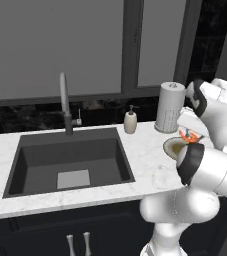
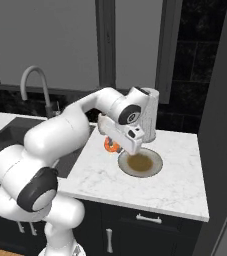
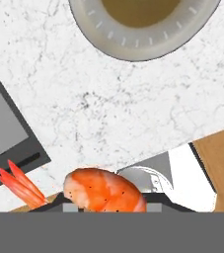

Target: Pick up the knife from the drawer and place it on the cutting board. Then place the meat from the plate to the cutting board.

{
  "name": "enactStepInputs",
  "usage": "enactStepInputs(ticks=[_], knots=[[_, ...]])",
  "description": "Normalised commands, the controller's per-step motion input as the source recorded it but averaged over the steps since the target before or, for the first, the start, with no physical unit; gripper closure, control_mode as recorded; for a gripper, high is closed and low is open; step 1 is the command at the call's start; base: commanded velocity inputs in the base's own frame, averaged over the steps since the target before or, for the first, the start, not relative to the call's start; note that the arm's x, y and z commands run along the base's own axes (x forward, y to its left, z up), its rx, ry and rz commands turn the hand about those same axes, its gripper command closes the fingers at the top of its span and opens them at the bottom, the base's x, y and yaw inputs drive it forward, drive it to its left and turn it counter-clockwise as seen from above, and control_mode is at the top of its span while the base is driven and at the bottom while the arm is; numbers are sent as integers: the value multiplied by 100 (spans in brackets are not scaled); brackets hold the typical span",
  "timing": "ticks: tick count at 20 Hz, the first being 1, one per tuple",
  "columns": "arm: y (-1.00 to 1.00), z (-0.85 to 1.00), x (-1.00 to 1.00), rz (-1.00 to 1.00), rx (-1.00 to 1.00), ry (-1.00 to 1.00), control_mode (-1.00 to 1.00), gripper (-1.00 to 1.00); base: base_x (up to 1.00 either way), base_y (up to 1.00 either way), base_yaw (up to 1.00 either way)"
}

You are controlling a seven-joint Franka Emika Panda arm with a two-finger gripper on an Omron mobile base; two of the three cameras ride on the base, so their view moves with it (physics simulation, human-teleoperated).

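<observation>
Shrimp-shaped orange-red meat (image 3: pixel 105 191) is sitting right against the hand camera, pinched in our end effector (image 3: pixel 105 210), its thin tail fins fanning off to one side. We are grasping it between the fingers and holding it up above the white marble tabletop (image 3: pixel 108 108), clear of the plate (image 3: pixel 133 49), whose brown centre is now lying bare.

From the right base view, we are seeing the same orange piece (image 2: pixel 111 145) tucked under the hand, hovering just beside the plate (image 2: pixel 157 167) on the side toward the sink (image 2: pixel 15 137). In the left base view a sliver of orange (image 1: pixel 188 135) is peeking out behind our arm, close to the paper towel roll (image 1: pixel 170 106).

Judging the progress, we are in the second half of the job: the meat is off the plate, and carrying it to the cutting board is what is remaining. Neither the board nor the knife is lying where we can confirm it, so we are not vouching for the first half.
</observation>
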Motion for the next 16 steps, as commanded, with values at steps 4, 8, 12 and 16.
enactStepInputs(ticks=[4, 8, 12, 16], knots=[[59, 32, 0, 0, 0, 0, 100, 100, -5, 21, 0], [0, 0, 0, 0, 0, 0, 100, 100, -63, 86, 0], [0, 0, 0, 0, 0, 0, 100, 100, -79, 97, 0], [0, 0, 0, 0, 0, 0, 100, 100, -54, 100, 0]])
